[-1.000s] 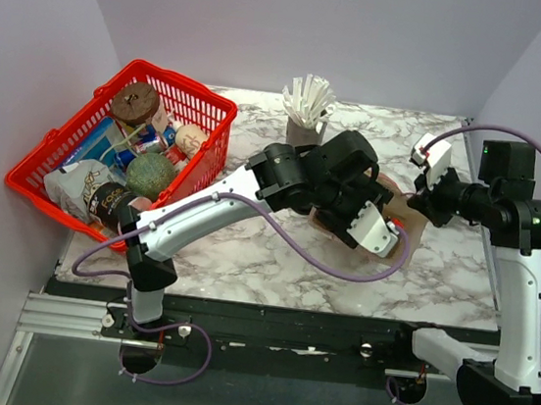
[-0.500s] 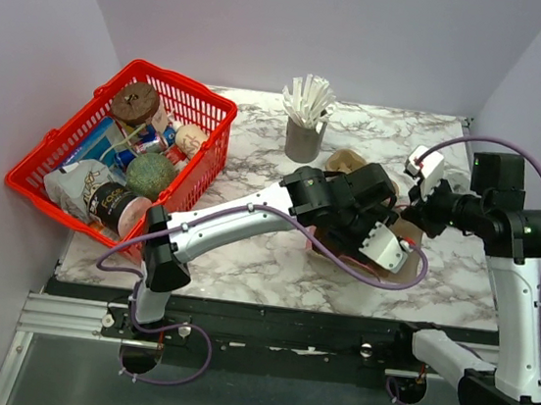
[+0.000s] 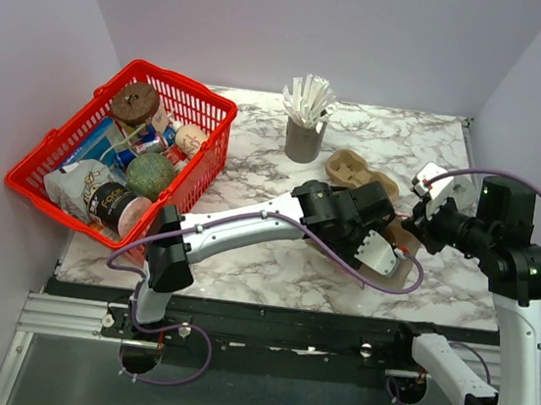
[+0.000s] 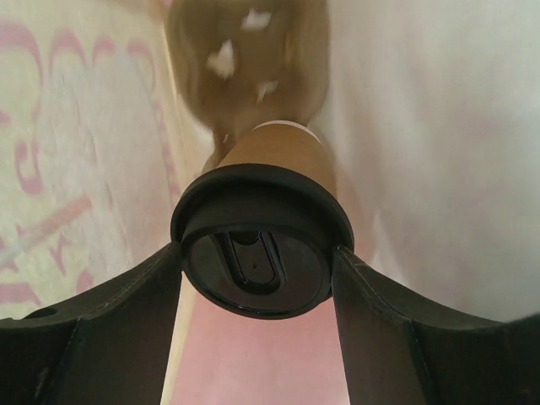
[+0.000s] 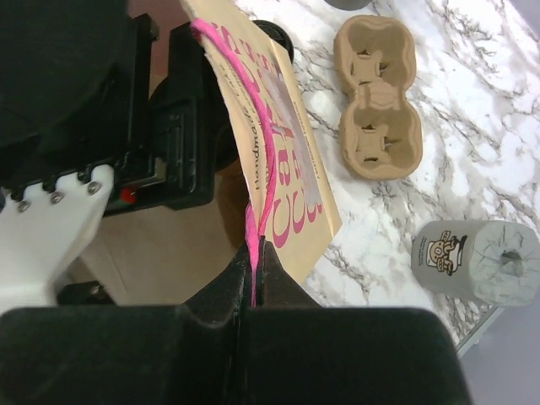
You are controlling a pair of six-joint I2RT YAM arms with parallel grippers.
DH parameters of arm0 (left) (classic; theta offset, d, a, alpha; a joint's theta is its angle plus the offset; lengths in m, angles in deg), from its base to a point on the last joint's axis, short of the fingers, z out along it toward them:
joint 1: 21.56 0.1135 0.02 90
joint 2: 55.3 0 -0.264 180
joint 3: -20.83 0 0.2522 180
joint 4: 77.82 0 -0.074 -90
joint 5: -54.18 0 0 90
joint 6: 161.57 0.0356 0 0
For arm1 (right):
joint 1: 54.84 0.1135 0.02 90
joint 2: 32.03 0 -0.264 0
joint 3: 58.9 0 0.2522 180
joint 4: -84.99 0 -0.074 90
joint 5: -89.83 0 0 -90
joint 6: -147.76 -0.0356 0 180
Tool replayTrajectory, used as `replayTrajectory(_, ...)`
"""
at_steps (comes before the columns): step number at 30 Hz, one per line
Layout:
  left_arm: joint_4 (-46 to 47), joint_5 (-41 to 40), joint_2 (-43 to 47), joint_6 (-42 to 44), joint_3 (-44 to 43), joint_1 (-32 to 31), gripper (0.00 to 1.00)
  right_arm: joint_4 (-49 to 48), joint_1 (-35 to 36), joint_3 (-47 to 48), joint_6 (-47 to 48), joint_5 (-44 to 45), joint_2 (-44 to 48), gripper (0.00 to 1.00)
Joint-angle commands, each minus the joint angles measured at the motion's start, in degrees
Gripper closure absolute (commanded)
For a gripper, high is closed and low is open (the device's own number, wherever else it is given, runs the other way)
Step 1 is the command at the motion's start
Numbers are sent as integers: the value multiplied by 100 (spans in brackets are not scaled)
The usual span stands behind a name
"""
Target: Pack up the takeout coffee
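The takeout coffee, a tan paper cup (image 4: 278, 152) with its black lid (image 4: 257, 266) on, is gripped at the lid rim by my left gripper (image 4: 257, 253). It is inside a tan paper bag with pink print (image 5: 291, 143); the bag walls surround it in the left wrist view. In the top view my left gripper (image 3: 379, 251) reaches into the bag (image 3: 403, 235), which the arm mostly hides. My right gripper (image 5: 256, 253) is shut on the bag's pink handle (image 5: 251, 224) and holds the bag's mouth up; it also shows in the top view (image 3: 416, 222).
A brown pulp two-cup carrier (image 3: 355, 170) lies behind the bag, also in the right wrist view (image 5: 376, 93). A grey cup of white sticks (image 3: 304, 138) stands at the back. A red basket (image 3: 213, 107) of groceries sits at the left.
My left arm has moved down, carrying the lidded cup into the bag. My right gripper has shifted slightly toward the front with the bag handle.
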Motion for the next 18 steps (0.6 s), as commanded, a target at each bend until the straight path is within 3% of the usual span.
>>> replayTrajectory(1, 392, -746, 59, -252, 302, -103, 100, -11, 82, -301, -101, -139, 178, 100)
replayTrajectory(14, 849, -1036, 384, -454, 1339, -121, 100, -661, 179, -750, -1191, -402, 793, 99)
replayTrajectory(18, 1532, -1072, 709, -411, 1786, -112, 100, -959, 179, -820, -1551, -534, 864, 99)
